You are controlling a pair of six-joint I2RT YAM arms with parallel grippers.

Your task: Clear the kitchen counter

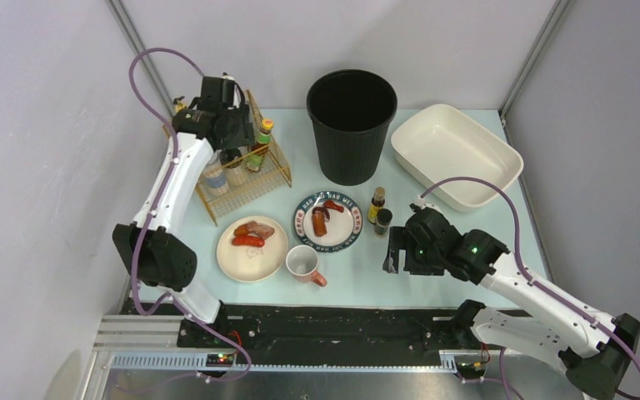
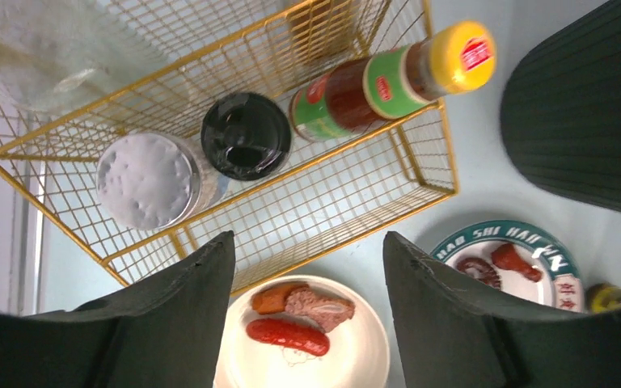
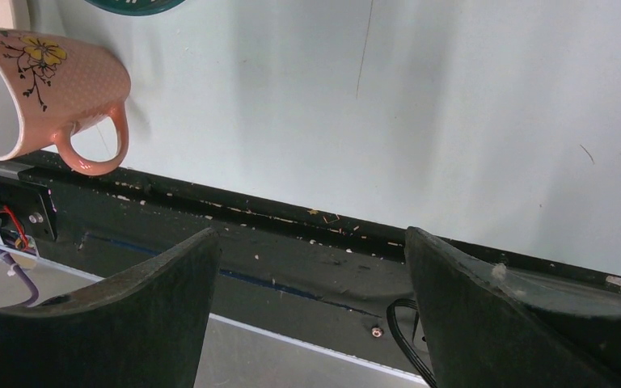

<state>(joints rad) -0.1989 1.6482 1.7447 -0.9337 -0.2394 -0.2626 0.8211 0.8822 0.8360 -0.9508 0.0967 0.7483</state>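
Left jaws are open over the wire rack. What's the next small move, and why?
Probably raise the left gripper clear of the wire rack: its jaws are open and empty, several containers sit inside the rack, and two small bottles wait beside the patterned plate.

A gold wire rack (image 2: 348, 202) at the back left holds a dark sauce bottle with a green label and yellow cap (image 2: 388, 81), a black-lidded jar (image 2: 246, 135) and a pale-lidded jar (image 2: 145, 179) side by side. Right of it stands a black ribbed round bin (image 1: 351, 125), then a white rectangular basin (image 1: 457, 150). In front, a cream round plate (image 1: 246, 262) carries a red sausage (image 2: 287, 335) and a piece of browned meat (image 2: 319, 305). Beside it a white plate with a teal lettered rim (image 1: 299, 212) holds sausage pieces (image 1: 320, 221). A pink flowered mug (image 1: 304, 265) sits just in front, between the two plates. Two small dark bottles (image 1: 377, 202) stand just right of the teal-rimmed plate.
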